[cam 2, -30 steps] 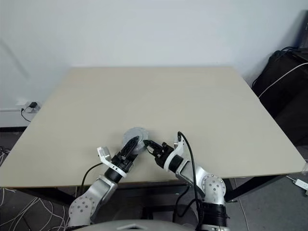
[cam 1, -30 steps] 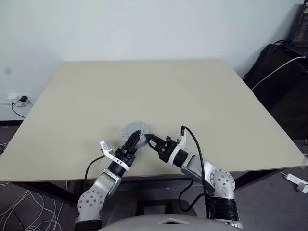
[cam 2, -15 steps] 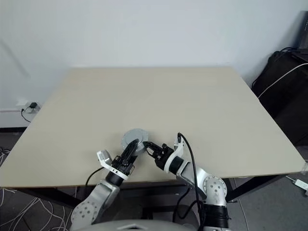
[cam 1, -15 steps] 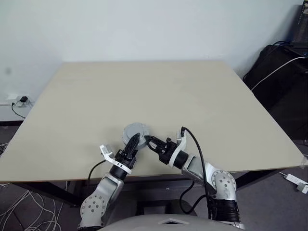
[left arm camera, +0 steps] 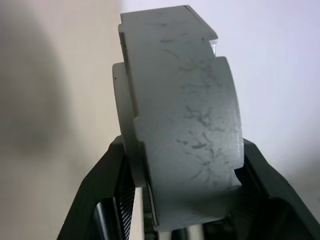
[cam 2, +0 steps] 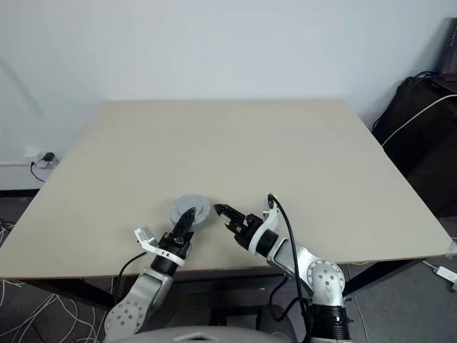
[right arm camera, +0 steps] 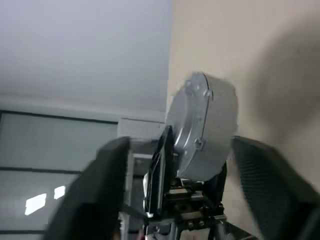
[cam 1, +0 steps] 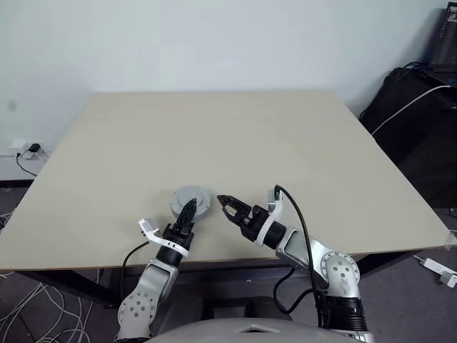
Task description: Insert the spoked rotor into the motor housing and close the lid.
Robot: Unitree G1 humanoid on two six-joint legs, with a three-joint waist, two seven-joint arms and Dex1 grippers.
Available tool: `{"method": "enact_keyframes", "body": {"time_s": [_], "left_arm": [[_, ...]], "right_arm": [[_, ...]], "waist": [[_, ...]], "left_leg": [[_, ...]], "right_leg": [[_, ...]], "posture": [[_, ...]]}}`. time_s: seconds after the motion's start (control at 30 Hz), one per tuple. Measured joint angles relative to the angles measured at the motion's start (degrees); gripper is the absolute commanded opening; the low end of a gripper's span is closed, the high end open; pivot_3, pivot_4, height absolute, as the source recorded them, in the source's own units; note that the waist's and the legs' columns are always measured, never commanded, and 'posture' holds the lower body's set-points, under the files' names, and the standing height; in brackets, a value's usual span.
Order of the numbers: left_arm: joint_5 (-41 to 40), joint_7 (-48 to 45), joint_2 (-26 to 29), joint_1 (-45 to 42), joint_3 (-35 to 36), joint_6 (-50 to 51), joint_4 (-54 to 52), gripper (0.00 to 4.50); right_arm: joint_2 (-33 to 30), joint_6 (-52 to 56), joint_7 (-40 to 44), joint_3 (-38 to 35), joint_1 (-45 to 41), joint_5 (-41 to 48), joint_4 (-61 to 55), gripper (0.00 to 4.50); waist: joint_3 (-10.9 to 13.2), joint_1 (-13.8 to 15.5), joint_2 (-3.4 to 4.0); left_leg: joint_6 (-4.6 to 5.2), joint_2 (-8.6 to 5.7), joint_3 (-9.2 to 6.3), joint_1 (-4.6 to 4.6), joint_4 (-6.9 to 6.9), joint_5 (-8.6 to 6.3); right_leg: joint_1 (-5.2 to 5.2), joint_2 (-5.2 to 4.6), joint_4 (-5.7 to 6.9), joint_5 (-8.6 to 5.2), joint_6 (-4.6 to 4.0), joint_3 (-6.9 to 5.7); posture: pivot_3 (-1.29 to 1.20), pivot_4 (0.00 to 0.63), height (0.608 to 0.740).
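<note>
Grey motor housing (cam 1: 190, 201) is in the air, claw-gripped.

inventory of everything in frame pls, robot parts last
motor assembly: 1, pale grey round disc, silver on one face, above the table near its front edge, held by the left gripper
table: 1, beige top on dark legs, centre of the scene
black bag: 1, black, on the floor right of the table, a white cable across it
wall socket: 1, white with a black plug, low on the wall at left
loose cables: several, white, on the floor under the table's left corner
left gripper: 1, black fingers, shut on the disc's near rim
right gripper: 1, black fingers, open, just right of the disc, apart from it
</note>
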Motion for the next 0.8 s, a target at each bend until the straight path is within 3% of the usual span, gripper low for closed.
{"method": "enact_keyframes", "body": {"time_s": [0.03, 0.17, 0.33, 0.5, 0.8], "left_arm": [[0.1, 0.2, 0.0, -0.1, 0.0, -0.2, 0.1, 2.07], [0.5, 0.7, 0.0, -0.9, 0.1, -0.4, 0.9, 2.07], [2.3, 3.2, 0.1, -4.4, 0.9, -0.8, 3.2, 2.07], [4.6, 5.3, -0.2, -12.4, 4.9, -1.7, 9.2, 2.07], [11.7, 7.4, -1.1, -31.7, 14.4, -5.8, 29.3, 2.07]], "right_arm": [[-0.7, -0.2, 0.1, -0.1, 0.6, -0.8, -0.5, 4.48], [-4.1, -2.4, 2.3, 0.7, 2.7, -8.2, -2.8, 4.50], [-13.0, -13.9, 10.0, 8.3, 5.8, -32.1, -7.2, 4.50], [-15.6, -29.0, 18.6, 14.2, 9.1, -50.4, -7.4, 4.50], [-15.8, -36.9, 24.2, 15.2, 13.4, -61.4, -7.1, 4.50]], "waist": [[0.0, 0.2, -0.01], [0.0, 0.6, -0.02], [0.0, 1.1, -0.04], [-0.1, 1.5, -0.10], [-0.1, 2.5, -0.51]], "left_leg": [[0.00, 0.00, 0.00, 0.00, 0.01, 0.00], [0.04, -0.01, 0.00, -0.02, 0.17, -0.02], [0.08, -0.01, 0.02, -0.06, 0.42, -0.04], [0.09, 0.03, 0.01, -0.03, 0.62, 0.00], [-0.04, -0.01, 0.02, -0.06, 0.81, 0.19]], "right_leg": [[0.00, -0.01, 0.00, 0.00, 0.00, 0.00], [0.04, -0.02, 0.00, 0.01, 0.02, 0.00], [0.10, -0.01, 0.03, 0.09, 0.13, 0.00], [0.13, 0.12, 0.17, 0.18, 0.24, 0.03], [0.17, 0.09, 0.23, 0.32, 0.41, 0.08]], "posture": [[0.00, 0.000, 0.740], [0.00, 0.000, 0.740], [0.00, 0.000, 0.740], [0.00, 0.000, 0.740], [0.00, 0.000, 0.740]]}}
